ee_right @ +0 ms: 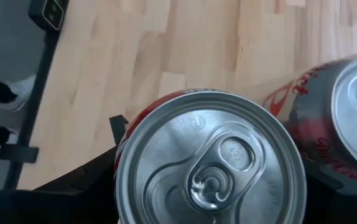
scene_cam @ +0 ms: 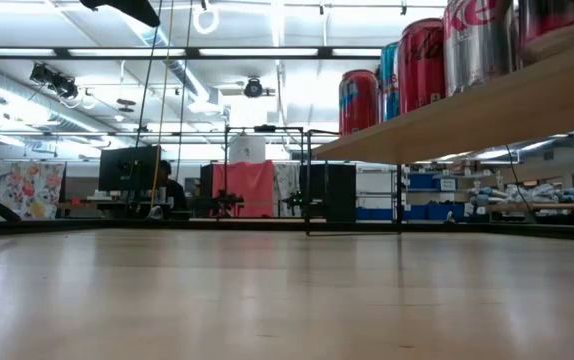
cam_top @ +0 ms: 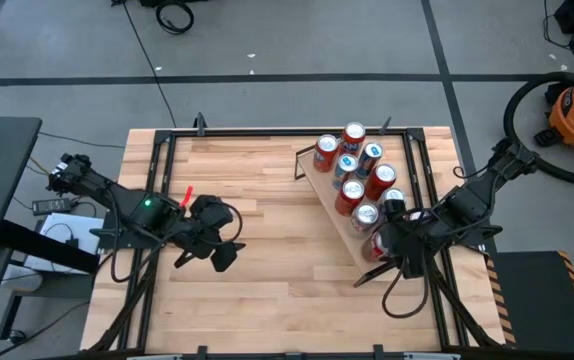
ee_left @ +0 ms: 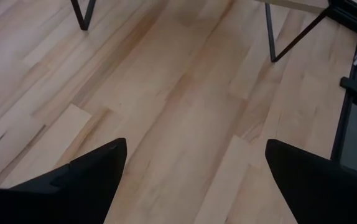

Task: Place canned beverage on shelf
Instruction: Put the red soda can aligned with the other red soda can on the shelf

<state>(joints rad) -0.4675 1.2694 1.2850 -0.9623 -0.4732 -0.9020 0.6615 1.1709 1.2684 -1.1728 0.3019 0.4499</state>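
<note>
A planked wooden tabletop [cam_top: 267, 290] in a workshop. On it stands the shelf [cam_top: 339, 222], a level light board. A red can [ee_right: 209, 162] sits upright at the shelf's near end, beside a silver can [cam_top: 365, 214] in the row (eight or so cans). The right gripper [cam_top: 385, 250] is clamped around the red can from above. The left gripper [cam_top: 210, 240], fingers apart and empty, waits well away from the shelf.
</note>
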